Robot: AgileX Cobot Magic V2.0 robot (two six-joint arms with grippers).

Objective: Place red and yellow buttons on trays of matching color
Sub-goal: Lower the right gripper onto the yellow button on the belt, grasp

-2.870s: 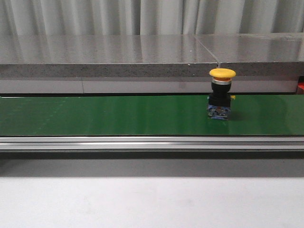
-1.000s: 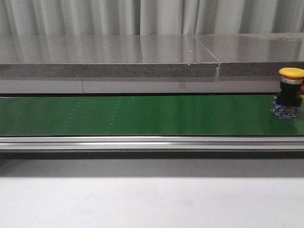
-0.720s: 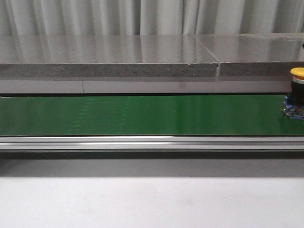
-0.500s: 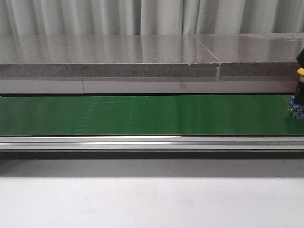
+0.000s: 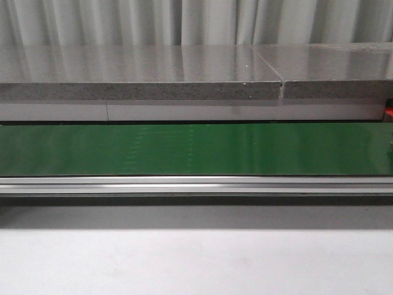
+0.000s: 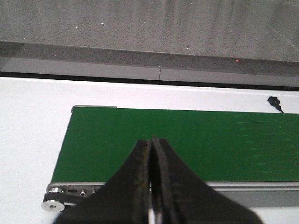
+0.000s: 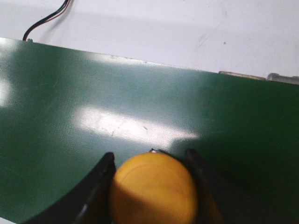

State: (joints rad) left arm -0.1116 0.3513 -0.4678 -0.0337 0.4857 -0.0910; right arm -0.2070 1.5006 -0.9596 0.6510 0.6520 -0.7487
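Observation:
The yellow button [image 7: 153, 189] shows only in the right wrist view, its round cap standing on the green belt [image 7: 117, 93]. My right gripper [image 7: 150, 156] is shut on it, one black finger [image 7: 100, 182] pressed to each side of the cap. My left gripper [image 6: 152, 140] is shut with nothing in it, hovering over the near edge of the belt [image 6: 196, 140] close to its end. In the front view the belt [image 5: 184, 147] is bare and neither gripper shows. The red button and both trays are out of view.
A grey stone ledge [image 5: 141, 74] runs behind the belt and an aluminium rail [image 5: 184, 184] along its front. A red sliver [image 5: 389, 112] peeks in at the far right. A cable [image 7: 46, 18] lies on the white table beyond the belt. A belt roller [image 6: 53, 205] sits at its end.
The yellow button rode the belt to the right and left the front view. It now sits between my right gripper's fingers.

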